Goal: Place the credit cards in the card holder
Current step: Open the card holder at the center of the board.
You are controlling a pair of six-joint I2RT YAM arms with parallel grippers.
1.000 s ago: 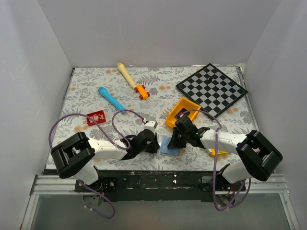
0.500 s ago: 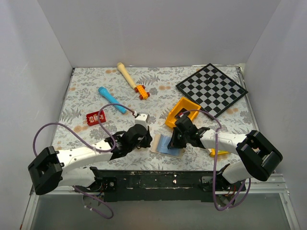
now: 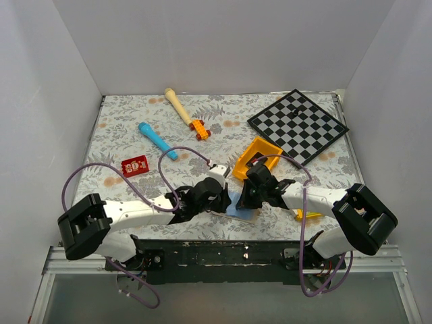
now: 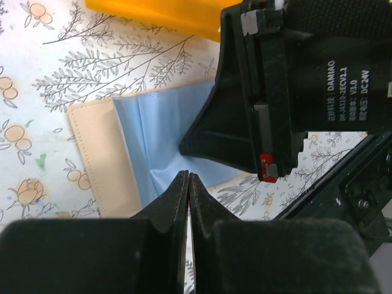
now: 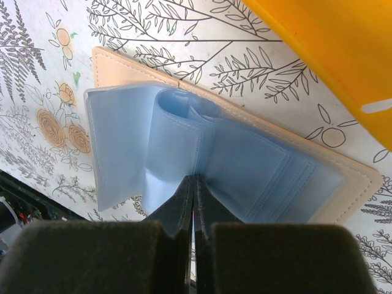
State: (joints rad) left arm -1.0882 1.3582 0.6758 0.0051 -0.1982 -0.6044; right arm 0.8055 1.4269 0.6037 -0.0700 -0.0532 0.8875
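Jaws first: the right pair was clenched on a leaf of the pale blue pocket lining (image 5: 245, 177). The right gripper (image 5: 194, 180) had that leaf bowed up in a loop off the card holder (image 5: 125, 68). The left pair was pressed together too, tips raised in the air above the same lining. The left gripper (image 4: 188, 179) had no leaf caught. The holder lay open on the floral tablecloth (image 3: 121, 121), tan cover down, near the front edge between the two arms. The yellow-orange bin (image 3: 256, 156) sat just beyond it. Out on the left, well apart from all this, one red credit card (image 3: 135, 164) lay flat on the cloth. Farther back were a blue marker (image 3: 156, 140), a wooden stick (image 3: 178, 105) and an orange toy car (image 3: 198, 128). At the back right lay a chessboard (image 3: 298, 125).
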